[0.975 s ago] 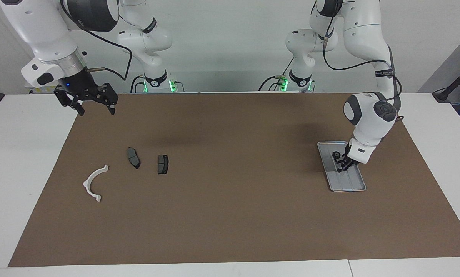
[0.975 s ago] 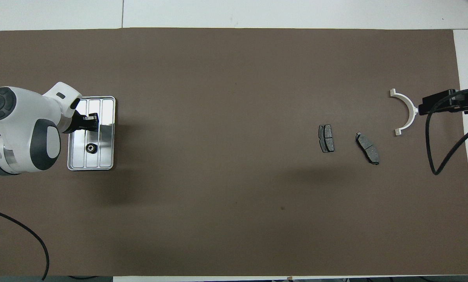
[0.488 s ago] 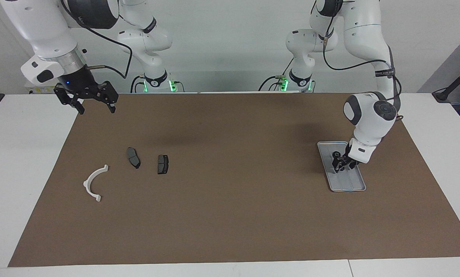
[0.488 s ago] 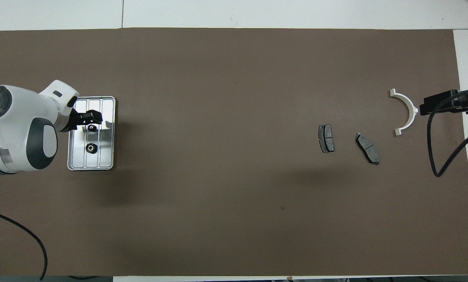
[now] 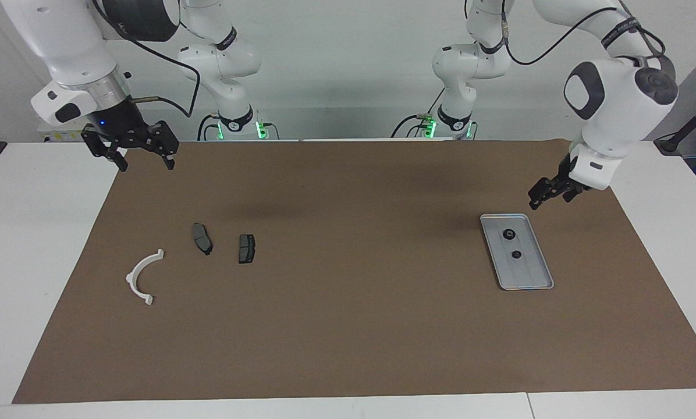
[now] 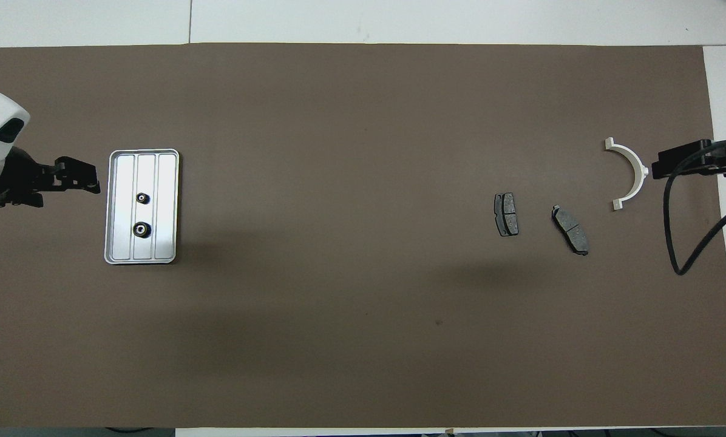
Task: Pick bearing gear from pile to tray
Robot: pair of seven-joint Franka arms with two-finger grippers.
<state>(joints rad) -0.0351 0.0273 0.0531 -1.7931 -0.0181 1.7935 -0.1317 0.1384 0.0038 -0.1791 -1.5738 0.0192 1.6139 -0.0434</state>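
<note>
Two small black gears lie in the tray (image 5: pixel 528 280) (image 6: pixel 170 206), one (image 5: pixel 508 234) (image 6: pixel 140 229) nearer the robots and a slightly smaller one (image 5: pixel 516 254) (image 6: pixel 140 197) farther out, apart from each other along the tray's middle strip. Each is a dark round ring with a pale spot at its centre. The tray is a flat silver rectangle with rounded corners, a low rim and a ribbed floor, and it sits on the brown mat (image 5: pixel 354 326) (image 6: pixel 351 340) toward the left arm's end of the table.

The left gripper (image 5: pixel 550 192) (image 6: pixel 78 182) hangs in the air over the mat just beside the tray, clear of it and holding nothing; whether its fingers are parted I cannot tell from here. The right gripper (image 5: pixel 144 163) (image 6: pixel 659 169) waits raised above the corner of the mat at the right arm's end, its two fingers spread wide and empty.

What remains of the pile is three pieces toward the right arm's end: one white half-ring bracket (image 5: pixel 143 277) (image 6: pixel 629 173) and two dark grey brake pads (image 5: pixel 202 238) (image 6: pixel 570 229) (image 5: pixel 246 248) (image 6: pixel 506 214). The pads lie near each other without touching, and the bracket sits farther from the robots than they do, closest to the mat's edge.
</note>
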